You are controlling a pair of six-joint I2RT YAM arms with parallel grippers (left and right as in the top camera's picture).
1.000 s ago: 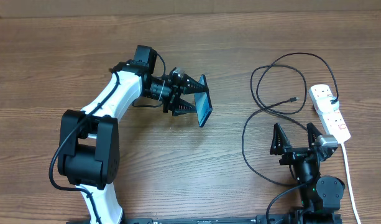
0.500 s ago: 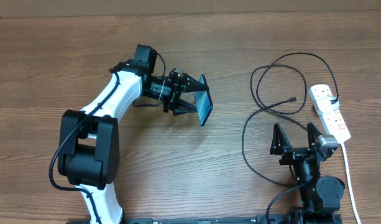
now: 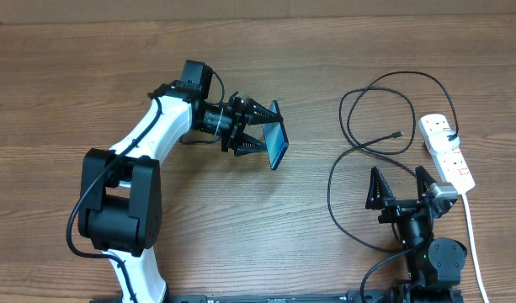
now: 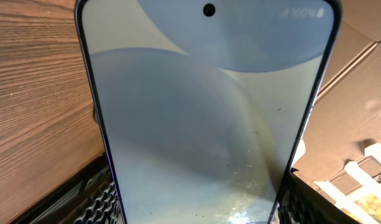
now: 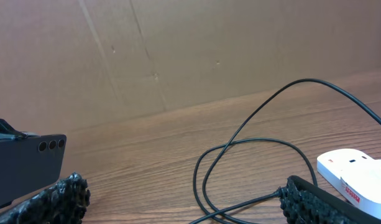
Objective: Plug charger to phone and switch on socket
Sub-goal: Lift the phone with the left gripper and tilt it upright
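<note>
My left gripper (image 3: pixel 266 130) is shut on the phone (image 3: pixel 276 145), holding it on edge above the table left of centre. In the left wrist view the phone's pale screen (image 4: pixel 209 112) fills the frame between the two fingers of the left gripper (image 4: pixel 202 208). The right wrist view shows the phone's dark back (image 5: pixel 25 165) at the far left. The charger's thin black cable loops on the table at the right, its small plug tip (image 3: pixel 397 134) lying free. The white socket (image 3: pixel 447 151) lies at the right edge. My right gripper (image 3: pixel 398 177) stands open, empty, just below the cable loops (image 5: pixel 252 118).
A thick white cord (image 3: pixel 472 236) runs from the socket (image 5: pixel 355 171) toward the front edge, beside the right arm's base. A cardboard wall (image 5: pixel 178 50) stands behind the wooden table. The right gripper (image 5: pixel 187 199) has no cable strands lying between its fingers.
</note>
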